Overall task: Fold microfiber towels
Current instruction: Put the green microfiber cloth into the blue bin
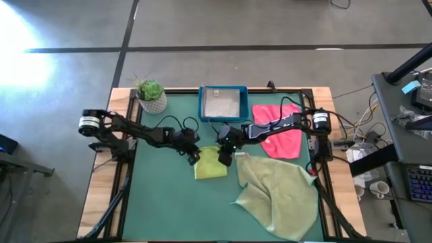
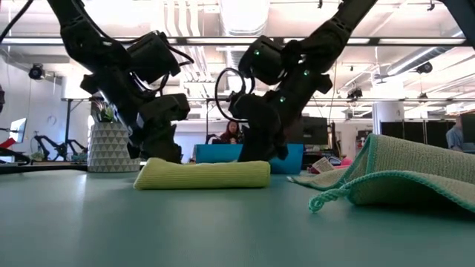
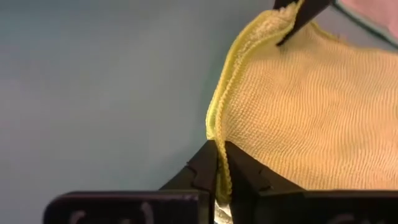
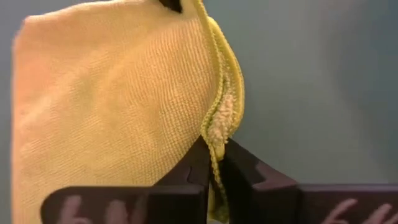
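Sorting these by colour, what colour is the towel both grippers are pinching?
Yellow. The towel shows best in the right wrist view.

Two black jointed arms, looped black cables, silver base rings, perhaps green lights.

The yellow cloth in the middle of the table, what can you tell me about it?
The yellow towel is a soft, finely ribbed microfiber cloth with a stitched hem. It lies folded into a low, flat bundle on the green table, near its middle. The left gripper is pinched shut on one corner of its hemmed edge, and the right gripper is pinched shut on the other corner of that edge. The large sage towel lies just beside it; whether they touch is unclear.
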{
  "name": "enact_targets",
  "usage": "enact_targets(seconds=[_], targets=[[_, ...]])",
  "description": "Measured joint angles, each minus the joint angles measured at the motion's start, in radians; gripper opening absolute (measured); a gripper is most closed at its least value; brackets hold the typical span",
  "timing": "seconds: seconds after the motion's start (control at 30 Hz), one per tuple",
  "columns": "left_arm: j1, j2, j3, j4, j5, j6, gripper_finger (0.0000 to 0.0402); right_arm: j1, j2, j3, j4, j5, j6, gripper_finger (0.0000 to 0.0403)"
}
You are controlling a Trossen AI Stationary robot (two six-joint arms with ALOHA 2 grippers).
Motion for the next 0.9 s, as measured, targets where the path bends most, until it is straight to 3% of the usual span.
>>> enact_targets(seconds=[0.43,0.73,0.9], targets=[[0.000,-0.042,0.033,0.006,0.002,0.074,0.0002,0.000,-0.095,0.000,-0.060,0.014,0.082,0.0012],[0.002,-0.116,0.076,-0.007,-0.012,0.187,0.0002,0.002,-0.184,0.000,-0.169,0.133,0.124,0.0012],[0.008,-0.158,0.099,-0.041,-0.099,0.282,0.0002,0.002,-0.242,0.000,-0.191,0.217,0.145,0.0012]])
